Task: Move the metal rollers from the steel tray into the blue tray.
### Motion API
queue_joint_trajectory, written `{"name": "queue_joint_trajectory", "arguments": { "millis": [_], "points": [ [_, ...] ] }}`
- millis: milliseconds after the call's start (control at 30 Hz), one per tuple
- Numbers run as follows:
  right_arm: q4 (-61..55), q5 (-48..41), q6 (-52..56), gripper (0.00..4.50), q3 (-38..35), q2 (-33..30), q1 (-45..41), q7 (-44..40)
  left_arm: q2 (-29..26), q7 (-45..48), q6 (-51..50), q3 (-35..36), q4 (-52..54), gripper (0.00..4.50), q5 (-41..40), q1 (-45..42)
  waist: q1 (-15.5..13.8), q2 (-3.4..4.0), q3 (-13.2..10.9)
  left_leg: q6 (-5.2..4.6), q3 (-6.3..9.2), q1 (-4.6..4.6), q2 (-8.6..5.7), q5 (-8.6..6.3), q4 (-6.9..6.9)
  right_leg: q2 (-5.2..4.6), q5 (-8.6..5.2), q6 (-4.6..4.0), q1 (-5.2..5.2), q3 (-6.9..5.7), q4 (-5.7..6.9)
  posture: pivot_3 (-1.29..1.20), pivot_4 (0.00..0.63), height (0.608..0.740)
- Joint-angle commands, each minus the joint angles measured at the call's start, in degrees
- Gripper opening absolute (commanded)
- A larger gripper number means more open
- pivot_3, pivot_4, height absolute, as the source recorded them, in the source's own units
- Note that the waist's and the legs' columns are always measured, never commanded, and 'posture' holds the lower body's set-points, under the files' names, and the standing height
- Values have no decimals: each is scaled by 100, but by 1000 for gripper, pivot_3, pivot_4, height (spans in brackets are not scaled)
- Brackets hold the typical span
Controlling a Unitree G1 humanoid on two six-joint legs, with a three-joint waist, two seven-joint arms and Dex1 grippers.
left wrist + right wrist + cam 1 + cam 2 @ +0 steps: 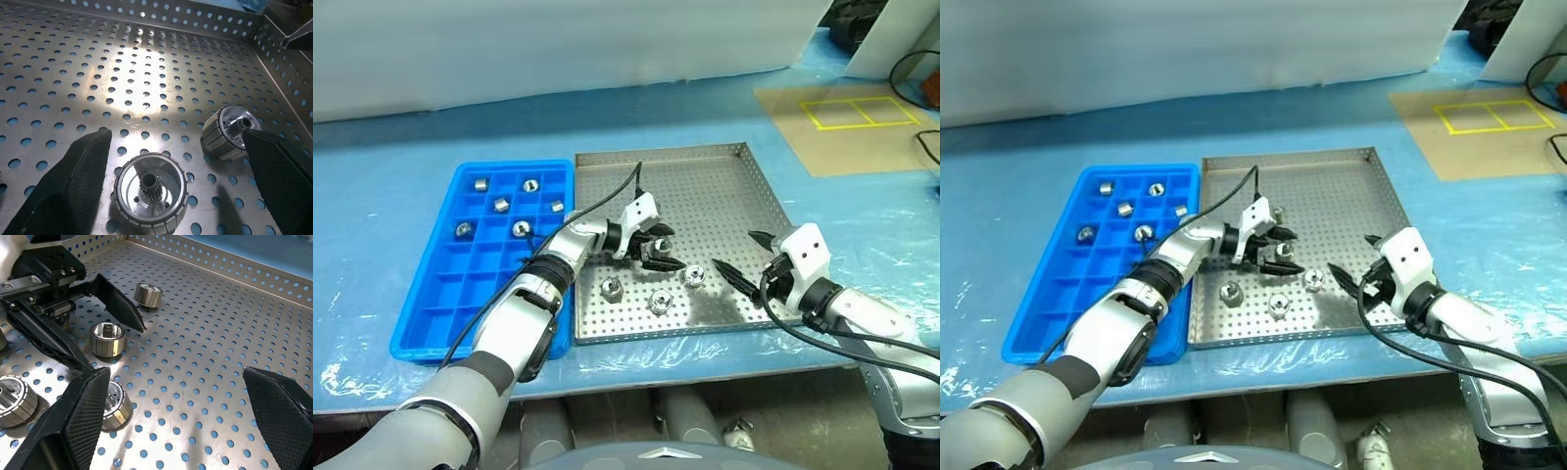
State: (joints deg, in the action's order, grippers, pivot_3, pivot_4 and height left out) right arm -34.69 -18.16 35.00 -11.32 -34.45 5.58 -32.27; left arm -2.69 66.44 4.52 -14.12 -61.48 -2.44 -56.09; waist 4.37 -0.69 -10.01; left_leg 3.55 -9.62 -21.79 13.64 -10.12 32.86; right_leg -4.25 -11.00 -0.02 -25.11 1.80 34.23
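Over the steel tray (724, 186) on the table (391, 147), the left hand (656, 250) hangs released around a metal roller (107, 338), the right hand (742, 262) released near the tray's right edge, other rollers (658, 301) nearby, and six (502, 205) in the blue tray (440, 294) at left.

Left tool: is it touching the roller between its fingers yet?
Apart. The left wrist view shows bare perforated floor between the roller and each finger of the open left tool.
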Motion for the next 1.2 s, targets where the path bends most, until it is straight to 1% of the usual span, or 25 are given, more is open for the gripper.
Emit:
{"name": "queue_joint_trajectory", "arguments": {
  "millis": [33,100,200,333,400,433,500,533,567,600,667,733,767,900,967,1100,1200],
  "points": [
    [-246,-7,-44,4460,-271,-31,101,121,-14,-264,363,-19,-386,4500,309,-226,46,4,3,-3,0,-1,0,-2,0,0,2,4,4,-1,-8,-641,150,740],
    [-259,-9,-44,4460,-297,-21,123,181,15,-315,343,74,-534,4500,338,-284,99,13,9,-12,0,-10,-1,-7,-1,-1,16,18,14,-2,-44,-646,150,740],
    [-266,28,-61,4460,-281,-38,138,241,55,-275,331,41,-636,4500,468,-276,154,19,16,-35,0,-19,-8,-21,9,-8,19,15,20,0,-60,-649,150,740],
    [-269,52,-67,4460,-234,-55,118,300,74,-225,435,72,-655,4500,533,-252,174,29,22,-42,0,-17,-8,-25,9,-10,19,14,30,-4,-70,-650,150,740],
    [-254,42,-64,4500,-240,-51,98,314,62,6,419,56,-627,4121,550,-245,206,30,23,-42,0,-16,-8,-26,12,-11,19,14,33,-4,-70,-648,150,740],
    [-243,47,-68,4500,-237,-56,94,316,61,-75,438,37,-632,3939,606,-250,224,30,23,-42,0,-17,-9,-26,12,-12,19,15,34,-4,-70,-648,150,740],
    [-234,52,-72,4500,-230,-63,93,318,57,-175,451,39,-667,3318,677,-268,261,31,23,-43,0,-16,-12,-26,14,-15,19,15,37,-4,-70,-646,150,740],
    [-214,94,-92,4500,-224,-82,85,329,37,2,474,68,-652,3101,643,-255,273,31,24,-44,0,-15,-13,-26,16,-15,18,15,39,-4,-70,-646,150,740],
    [-184,106,-104,4500,-236,-84,62,340,22,117,466,108,-637,2737,602,-243,281,32,24,-44,0,-15,-14,-27,16,-16,18,16,39,-4,-70,-645,150,740],
    [-154,96,-108,4500,-254,-83,27,341,7,150,450,123,-629,2464,598,-238,287,32,24,-44,0,-16,-14,-27,16,-16,18,16,39,-4,-70,-641,150,740],
    [-123,93,-111,4500,-250,-90,-19,336,-15,-4,476,123,-623,1789,662,-241,296,32,24,-44,0,-16,-14,-27,16,-16,18,16,39,-4,-70,-637,150,740],
    [-107,96,-112,4500,-203,-90,-56,321,-25,-67,489,138,-621,1733,682,-254,294,32,24,-44,0,-16,-13,-27,16,-16,18,15,38,-5,-70,-633,150,740],
    [-106,111,-113,4500,-155,-89,-72,315,-41,52,558,174,-550,1733,620,-245,294,32,24,-44,1,-16,-13,-27,16,-16,19,15,39,-5,-70,-626,150,740],
    [-115,40,-103,4500,-66,-99,-196,215,-39,555,336,639,-14,1733,-24,-342,291,32,24,-46,1,-19,-12,-28,16,-15,19,14,34,-5,-71,-605,150,740],
    [-87,-30,-75,4500,-46,-118,-371,146,-123,764,189,753,362,1733,-207,-360,283,31,23,-46,1,-23,-12,-28,16,-15,20,13,29,-5,-70,-582,150,740],
    [10,-218,3,4500,267,-117,-911,-96,-523,1200,-484,854,1514,1733,-568,-176,285,32,23,-46,0,-18,-7,-27,14,-14,21,11,28,-5,-63,-531,150,740],
    [315,-211,-87,4500,732,-55,-1421,-341,-1088,1246,-827,866,2308,1733,-618,185,295,36,25,-41,-1,-8,1,-24,10,-6,21,10,28,-6,-55,-476,150,740]
  ]
}}
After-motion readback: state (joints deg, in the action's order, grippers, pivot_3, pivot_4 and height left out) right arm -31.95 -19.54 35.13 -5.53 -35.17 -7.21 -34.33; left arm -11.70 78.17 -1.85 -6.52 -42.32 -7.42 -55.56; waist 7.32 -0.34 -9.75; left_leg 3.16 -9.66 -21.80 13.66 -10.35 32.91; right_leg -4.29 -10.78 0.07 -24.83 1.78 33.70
